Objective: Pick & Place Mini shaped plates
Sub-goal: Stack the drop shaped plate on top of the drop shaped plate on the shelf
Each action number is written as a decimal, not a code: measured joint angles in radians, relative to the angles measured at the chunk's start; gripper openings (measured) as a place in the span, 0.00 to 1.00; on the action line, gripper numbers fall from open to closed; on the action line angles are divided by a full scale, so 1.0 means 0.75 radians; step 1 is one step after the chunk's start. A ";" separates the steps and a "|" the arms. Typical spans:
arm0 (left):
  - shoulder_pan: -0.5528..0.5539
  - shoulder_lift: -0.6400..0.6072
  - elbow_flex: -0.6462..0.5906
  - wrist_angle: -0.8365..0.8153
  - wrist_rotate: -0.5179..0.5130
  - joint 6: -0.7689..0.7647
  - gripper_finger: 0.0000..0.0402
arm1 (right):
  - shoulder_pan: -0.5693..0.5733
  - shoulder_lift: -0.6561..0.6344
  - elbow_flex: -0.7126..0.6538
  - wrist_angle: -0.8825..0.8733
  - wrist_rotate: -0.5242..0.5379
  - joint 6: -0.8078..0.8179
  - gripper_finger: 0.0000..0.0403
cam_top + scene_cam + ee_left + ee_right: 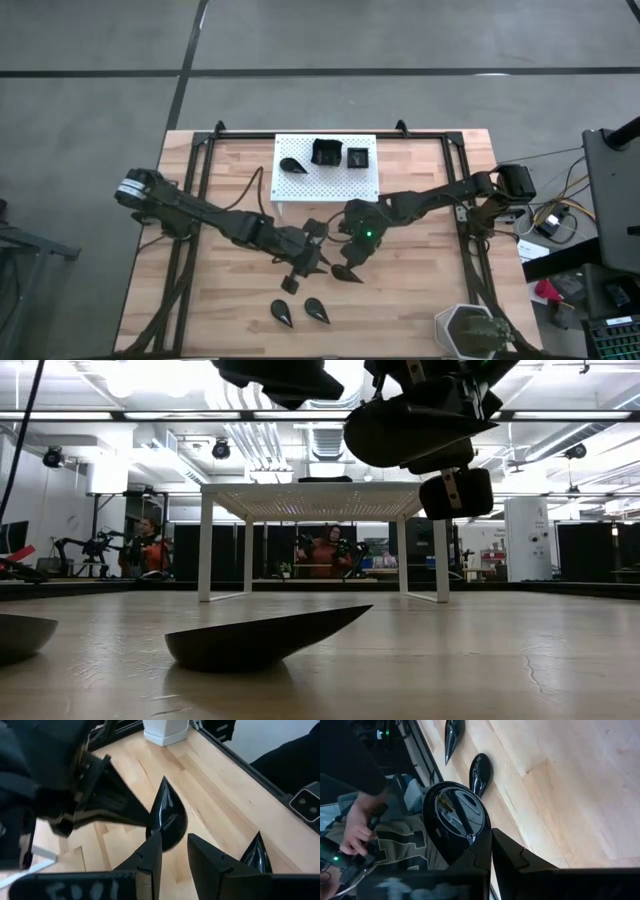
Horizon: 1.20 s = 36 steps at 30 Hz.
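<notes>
- Plates are spread in two groups. From above, three sit on the white stand (328,166) at the far side: a teardrop (292,165) and two squares (326,152), (357,157). Several teardrops lie on the bare counter (420,290) near the front, two of them (284,312), (318,310) side by side and well clear of my arms.
- Same view: my left jaws (305,268) and right jaws (352,262) meet at mid-counter, just in front of the stand. I judge this a hand-over or a paired pick, since both crowd one spot. A white pot (470,331) stands at the front right corner, well apart.
- Low view: one teardrop (262,639) rests flat on the counter, tip pointing right, with my arms hanging above it. Open room lies all round it. The stand's legs are far behind.
- Left wrist view: my left jaws (174,851) stand parted, gripping nothing, facing the teardrop in my right jaws. Another tip (256,854) shows beside.
- Right wrist view: my right jaws (490,854) are clenched on the rim of a teardrop (455,820), held on edge, off the wood. A person's hand (357,827) works a controller beyond the counter edge.
</notes>
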 joint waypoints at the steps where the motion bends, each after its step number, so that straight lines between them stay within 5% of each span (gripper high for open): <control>1: -0.001 0.008 0.010 -0.001 0.011 0.003 0.22 | 0.000 0.000 0.000 0.000 0.000 -0.003 0.02; 15: -0.002 0.206 0.231 -0.198 0.017 0.053 0.22 | -0.012 0.001 -0.004 -0.032 -0.016 -0.013 0.02; 36: -0.002 0.223 0.242 -0.216 0.008 0.104 0.19 | -0.016 0.003 -0.004 -0.031 -0.025 -0.033 0.02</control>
